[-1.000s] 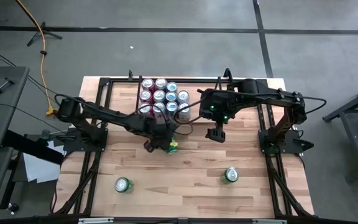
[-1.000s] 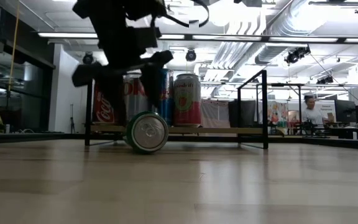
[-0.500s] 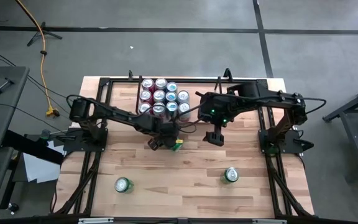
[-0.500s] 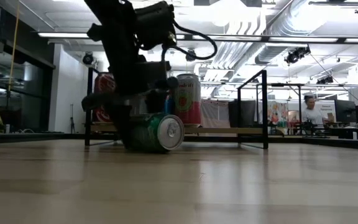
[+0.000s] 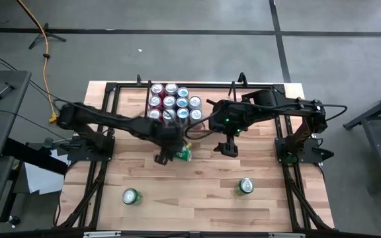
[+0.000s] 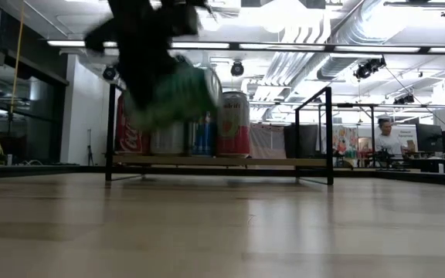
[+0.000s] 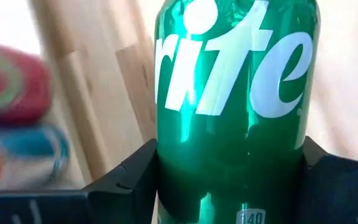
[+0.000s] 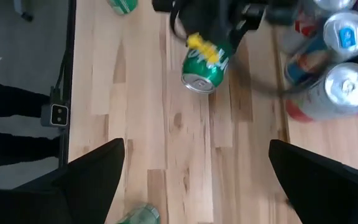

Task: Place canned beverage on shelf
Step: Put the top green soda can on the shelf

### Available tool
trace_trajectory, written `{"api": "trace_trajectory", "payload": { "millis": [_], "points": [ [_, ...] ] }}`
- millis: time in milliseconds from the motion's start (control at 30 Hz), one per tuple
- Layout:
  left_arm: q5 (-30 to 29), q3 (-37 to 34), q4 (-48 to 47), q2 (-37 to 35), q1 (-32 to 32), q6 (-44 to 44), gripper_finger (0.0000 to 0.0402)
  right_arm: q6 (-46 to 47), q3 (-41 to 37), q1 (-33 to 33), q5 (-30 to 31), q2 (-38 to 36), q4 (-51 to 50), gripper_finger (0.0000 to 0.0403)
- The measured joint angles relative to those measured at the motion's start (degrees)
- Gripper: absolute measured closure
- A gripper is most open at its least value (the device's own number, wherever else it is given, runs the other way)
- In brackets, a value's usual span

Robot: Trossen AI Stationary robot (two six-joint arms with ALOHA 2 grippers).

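- Sprite can sits clamped in my left tool — the dark fingers press on both its sides in the left wrist view.
- From the low camera I see that green can lifted clear of the counter, tilted, up in front of the shelf's cans.
- From above, the held can is just in front of the shelf, toward its left-hand half, near but not inside the rods.
- Shelf cans stand upright in close rows (red, blue and silver tops).
- My right tool hangs with its fingers wide apart and nothing between them — it is beside the shelf's right front corner.
- Two more green cans lie on the counter well apart from the shelf: one front left, one front right.
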Motion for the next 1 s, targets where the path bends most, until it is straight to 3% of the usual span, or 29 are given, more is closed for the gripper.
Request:
{"api": "trace_trajectory", "payload": {
  "millis": [267, 500, 700, 1000],
  "points": [
    [-0.25, -0.11, -0.32, -21.70, -0.77, -17.71, 0.0233, -5.17, 0.00, -1.91, -1.46, 0.00, 7.26, 0.0018],
    [-12.07, -2.65, 6.15, -35.71, -2.38, -27.57, 0.0233, -5.34, 0.00, -3.90, -7.76, 0.00, 20.61, 0.0018],
    [-16.94, -6.36, 14.61, -37.02, -3.50, -31.61, 0.0233, -0.70, 0.00, -5.82, -7.02, 0.00, 29.14, 0.0018],
    [-19.07, -6.38, 31.92, -27.26, -4.14, -24.31, 0.0233, 0.05, 0.00, -6.91, -2.68, 0.15, 31.28, 0.0018]
  ]
}}
